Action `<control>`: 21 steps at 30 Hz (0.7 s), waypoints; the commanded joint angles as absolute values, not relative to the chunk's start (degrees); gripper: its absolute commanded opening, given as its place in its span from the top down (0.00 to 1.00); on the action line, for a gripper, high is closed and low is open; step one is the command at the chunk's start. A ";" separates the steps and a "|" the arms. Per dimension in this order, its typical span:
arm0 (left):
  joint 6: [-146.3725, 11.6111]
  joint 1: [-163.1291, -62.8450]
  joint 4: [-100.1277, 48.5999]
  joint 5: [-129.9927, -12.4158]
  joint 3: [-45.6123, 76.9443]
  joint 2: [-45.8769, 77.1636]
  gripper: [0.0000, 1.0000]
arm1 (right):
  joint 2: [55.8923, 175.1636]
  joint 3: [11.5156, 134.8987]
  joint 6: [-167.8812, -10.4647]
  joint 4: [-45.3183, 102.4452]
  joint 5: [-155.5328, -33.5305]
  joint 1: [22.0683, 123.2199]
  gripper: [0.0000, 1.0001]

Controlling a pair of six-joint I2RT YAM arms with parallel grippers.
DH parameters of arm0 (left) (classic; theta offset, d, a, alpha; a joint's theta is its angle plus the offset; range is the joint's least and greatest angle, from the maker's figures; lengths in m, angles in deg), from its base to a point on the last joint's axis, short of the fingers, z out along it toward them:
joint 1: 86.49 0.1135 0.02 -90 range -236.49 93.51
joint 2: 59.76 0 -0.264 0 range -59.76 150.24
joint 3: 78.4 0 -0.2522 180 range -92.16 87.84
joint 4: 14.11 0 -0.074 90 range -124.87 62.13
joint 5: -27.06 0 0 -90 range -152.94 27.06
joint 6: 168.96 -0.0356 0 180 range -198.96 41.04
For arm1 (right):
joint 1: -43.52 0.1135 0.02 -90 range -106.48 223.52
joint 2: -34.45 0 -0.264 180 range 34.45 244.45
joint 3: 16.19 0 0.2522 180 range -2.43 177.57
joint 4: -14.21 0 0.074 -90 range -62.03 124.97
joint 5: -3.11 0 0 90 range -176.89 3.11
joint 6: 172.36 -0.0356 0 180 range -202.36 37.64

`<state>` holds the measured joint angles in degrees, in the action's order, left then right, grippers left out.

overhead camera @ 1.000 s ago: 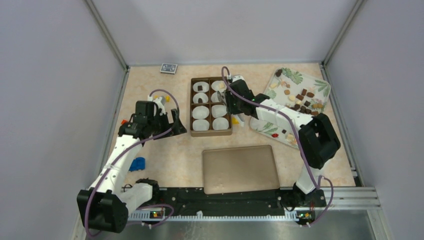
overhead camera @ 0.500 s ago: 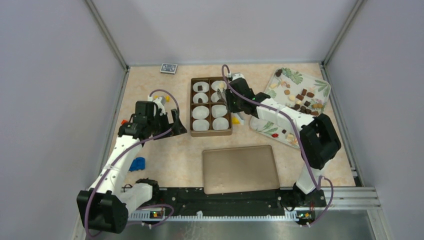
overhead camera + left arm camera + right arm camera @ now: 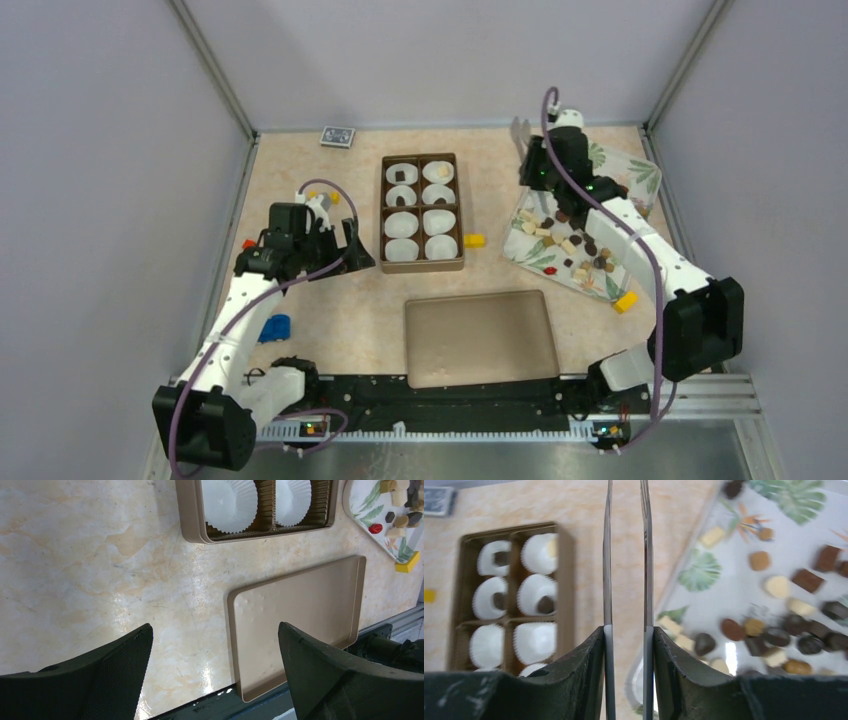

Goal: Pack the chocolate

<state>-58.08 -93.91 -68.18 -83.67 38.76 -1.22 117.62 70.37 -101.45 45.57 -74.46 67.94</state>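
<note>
My right tool (image 3: 519,128) hangs above the far side of the tabletop (image 3: 300,180), near the far left corner of the leaf-print tray (image 3: 648,180). From its wrist camera the two thin blades stand a narrow slit apart with nothing between them, so the tongs it holds are empty. Through the slit I see only bare tabletop, the strip that lies between the tray and the brown box (image 3: 384,215).

The chocolate (image 3: 570,240) is mostly on that tray – dark, mid-brown and cream bits scattered loose across its near half (image 3: 774,635). A few pieces already sit in the box's white paper cups (image 3: 535,640): dark ones (image 3: 545,605) in the far cups and a cream one beside them. The near cups are plain white inside.

My left tool (image 3: 352,245) is off to the left of the box, spread as wide as it goes and gripping nothing – below it I see tabletop and the box lid (image 3: 300,620), which lies flat and open side up near my bases.

One yellow block (image 3: 474,240) rests just right of the box, another (image 3: 626,301) at the tray's near corner
</note>
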 commanded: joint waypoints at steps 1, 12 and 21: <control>-56.18 -93.78 -66.72 -87.59 37.28 -2.56 0.01 | 114.78 65.78 -101.52 44.91 -76.66 61.06 0.65; -54.84 -93.78 -64.61 -92.02 37.84 -1.03 0.01 | 116.61 60.11 -99.90 44.81 -73.21 57.77 0.63; -56.60 -93.78 -65.50 -90.40 36.57 -0.93 0.01 | 124.98 64.05 -100.07 44.66 -73.92 56.17 0.62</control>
